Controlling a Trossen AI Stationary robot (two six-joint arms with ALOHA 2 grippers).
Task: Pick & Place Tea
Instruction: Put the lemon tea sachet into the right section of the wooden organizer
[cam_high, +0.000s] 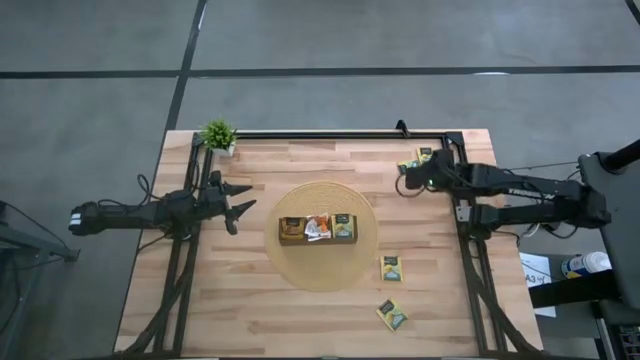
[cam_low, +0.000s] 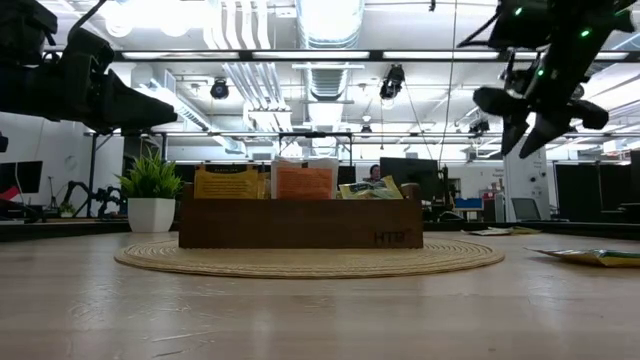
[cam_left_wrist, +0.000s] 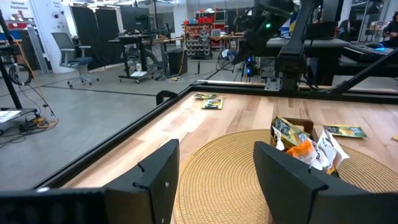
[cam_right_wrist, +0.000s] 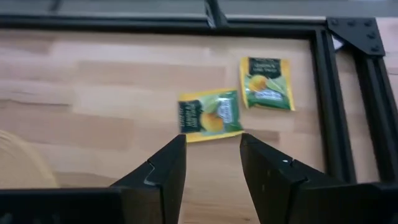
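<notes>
Two green-and-yellow tea sachets (cam_right_wrist: 210, 116) (cam_right_wrist: 267, 83) lie flat on the wood near the table's far right corner. My right gripper (cam_right_wrist: 211, 149) hangs open above them, tipped downward, well clear of the table in the low view (cam_low: 530, 125). The brown wooden tray (cam_high: 320, 228) stands on a round woven mat (cam_high: 320, 270) at the table's middle, with several sachets (cam_low: 305, 182) upright in it. Two more sachets (cam_high: 392, 268) (cam_high: 392, 315) lie flat toward the near right. My left gripper (cam_high: 238, 203) waits open at the table's left, held level above the wood.
A small potted plant (cam_high: 218, 135) stands at the far left corner. A black metal frame (cam_right_wrist: 323, 93) runs along the table's far and right edges, close beside the two sachets. Bare wood lies around the mat (cam_high: 220, 300).
</notes>
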